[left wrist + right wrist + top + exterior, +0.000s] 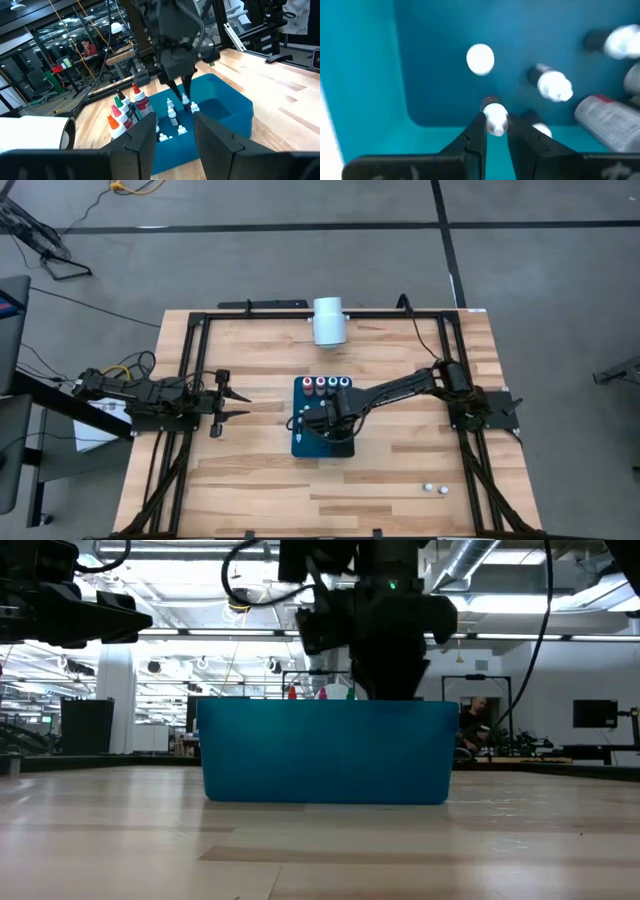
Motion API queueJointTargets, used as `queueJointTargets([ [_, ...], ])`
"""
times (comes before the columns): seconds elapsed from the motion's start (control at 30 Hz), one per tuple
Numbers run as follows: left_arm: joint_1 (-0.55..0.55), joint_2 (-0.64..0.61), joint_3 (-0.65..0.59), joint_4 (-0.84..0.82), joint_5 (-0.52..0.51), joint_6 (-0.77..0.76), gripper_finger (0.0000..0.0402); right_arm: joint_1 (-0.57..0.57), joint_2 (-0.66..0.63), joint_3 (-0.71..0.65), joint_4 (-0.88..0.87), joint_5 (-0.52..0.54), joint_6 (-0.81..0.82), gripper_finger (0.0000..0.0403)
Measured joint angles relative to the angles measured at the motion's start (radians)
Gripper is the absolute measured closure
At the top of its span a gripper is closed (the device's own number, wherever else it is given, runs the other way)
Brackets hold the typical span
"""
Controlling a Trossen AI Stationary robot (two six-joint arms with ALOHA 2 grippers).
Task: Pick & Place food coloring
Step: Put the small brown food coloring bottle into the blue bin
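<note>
I see a smooth teal tray (227, 107) with rounded walls on the pale wood table (400, 480). My right gripper (495, 131) is down inside it, its dark fingers clamped on one tiny white-capped bottle (494, 118). More food coloring (131, 106) stands just beyond the fingertips (taller, red and green caps). My left gripper (172, 135) waits well apart, half-open, holding nothing.

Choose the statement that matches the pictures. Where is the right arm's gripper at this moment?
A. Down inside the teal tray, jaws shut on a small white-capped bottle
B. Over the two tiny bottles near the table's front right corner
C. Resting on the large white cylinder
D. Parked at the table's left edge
A: the right gripper pinches a small white-capped bottle over the teal tray floor.
</note>
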Motion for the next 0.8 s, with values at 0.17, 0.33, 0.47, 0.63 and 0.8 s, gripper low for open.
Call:
queueJointTargets([
  [0.17,0.000,0.000,0.000,0.000,0.000,0.000,0.0278,0.000,-0.007,-0.037,0.033,0.000,0.019,0.0351],
  [0.33,0.000,0.000,0.000,0.000,0.000,0.001,0.0278,0.000,-0.010,-0.064,0.062,0.000,0.024,0.0351],
  [0.47,0.000,0.000,0.000,0.000,0.000,0.001,0.0278,0.000,-0.012,-0.065,0.068,0.000,0.024,0.0350],
  [0.63,0.000,0.000,0.000,0.000,0.000,0.001,0.0278,0.000,-0.012,-0.065,0.069,0.000,0.025,0.0332],
  [0.8,0.000,0.000,0.000,0.000,0.000,0.001,0.0278,0.000,-0.012,-0.064,0.068,0.000,0.025,0.0304],
])
